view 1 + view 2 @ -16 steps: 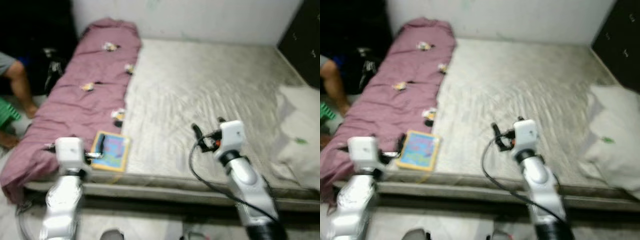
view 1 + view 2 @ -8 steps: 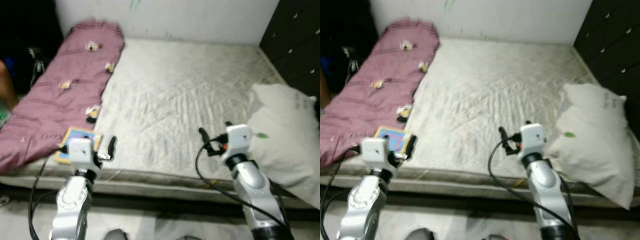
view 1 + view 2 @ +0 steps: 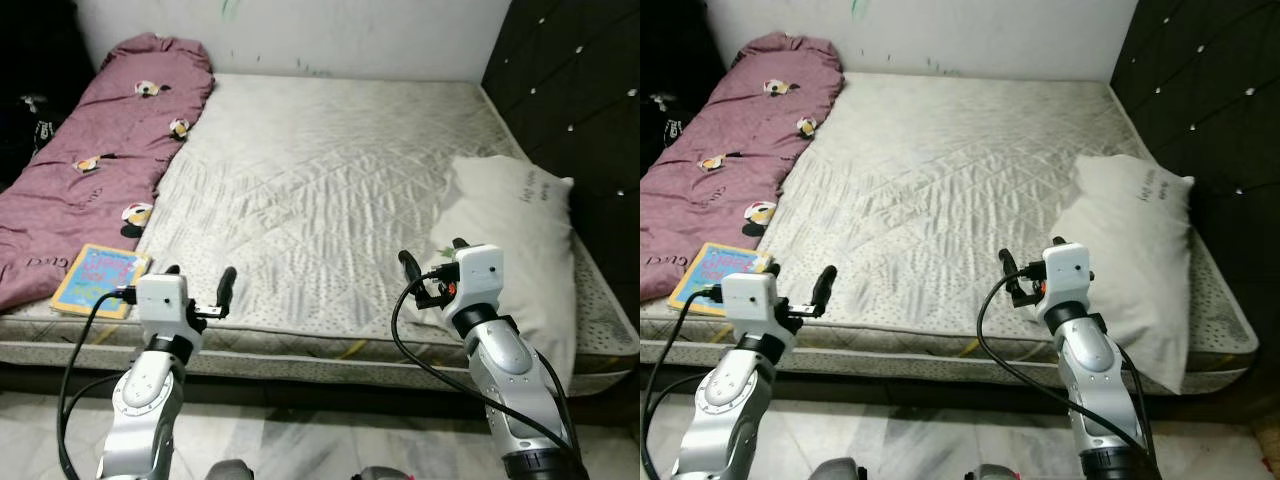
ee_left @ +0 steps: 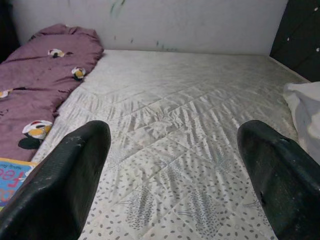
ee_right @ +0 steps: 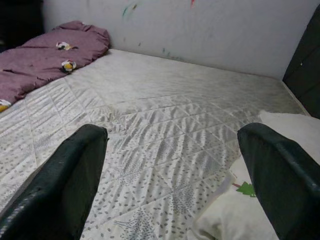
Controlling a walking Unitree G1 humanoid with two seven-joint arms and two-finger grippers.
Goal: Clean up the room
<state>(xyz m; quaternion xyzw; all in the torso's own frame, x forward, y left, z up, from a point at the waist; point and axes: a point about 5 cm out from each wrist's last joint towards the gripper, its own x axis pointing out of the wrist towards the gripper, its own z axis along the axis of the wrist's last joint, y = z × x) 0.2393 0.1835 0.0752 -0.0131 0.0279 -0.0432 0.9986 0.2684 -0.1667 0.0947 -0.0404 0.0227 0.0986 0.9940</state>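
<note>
- Both arms are raised over the near edge of the bed [image 3: 330, 180], each tool empty with its fingers spread wide.
- The book [image 3: 98, 280] lies flat at the bed's near-left corner, against the purple blanket [image 3: 90, 170], just beside the left tool [image 3: 196, 290] and on its outer side.
- The pillow [image 3: 515, 250] lies on the right side, long axis running up the bed, touching or just behind the right tool [image 3: 430, 268].
- So the left arm looks nearer the book and the right arm nearer the pillow.
</note>
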